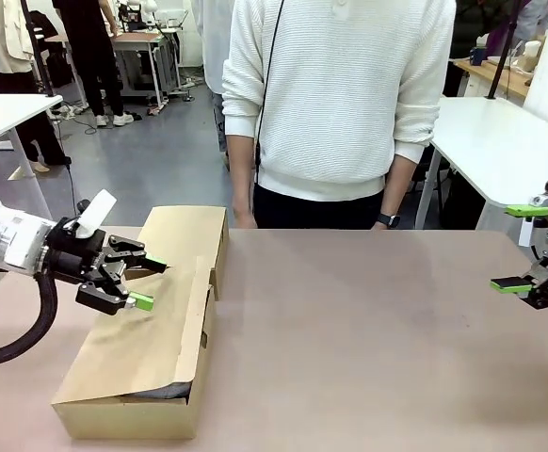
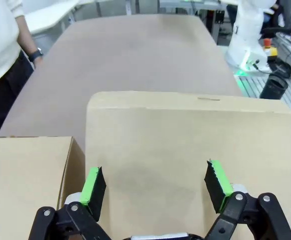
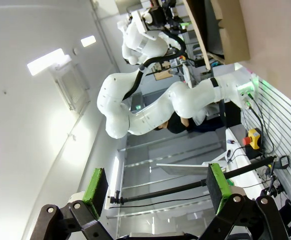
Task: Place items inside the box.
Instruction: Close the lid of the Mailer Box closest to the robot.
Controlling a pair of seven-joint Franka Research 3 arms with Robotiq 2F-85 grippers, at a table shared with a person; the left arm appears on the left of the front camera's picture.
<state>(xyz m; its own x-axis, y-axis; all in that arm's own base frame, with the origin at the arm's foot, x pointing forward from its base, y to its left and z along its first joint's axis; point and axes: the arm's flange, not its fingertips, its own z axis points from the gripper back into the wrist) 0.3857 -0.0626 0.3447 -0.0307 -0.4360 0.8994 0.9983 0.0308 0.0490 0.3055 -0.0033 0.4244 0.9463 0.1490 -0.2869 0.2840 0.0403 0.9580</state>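
Observation:
The box [image 1: 133, 363] is long, shallow brown cardboard at the table's left, its wide lid flap [image 2: 185, 145] lying almost down over it. Something dark grey [image 1: 166, 390] shows in the gap under the flap at the near end; other items are hidden. My left gripper [image 1: 150, 282] hovers open just above the flap, nothing between its green pads, and the left wrist view looks down past that gripper [image 2: 155, 186] onto the flap. My right gripper [image 1: 519, 248] is open and empty at the table's far right edge, well away from the box. The right wrist view has it [image 3: 158, 187] pointing off across the room.
A shorter, squarer cardboard box [image 1: 187, 235] stands right behind the long one, also seen in the left wrist view [image 2: 25, 170]. A person in a white sweater [image 1: 340, 104] stands at the far edge, arms hanging. The brown table [image 1: 378, 339] stretches bare to the right.

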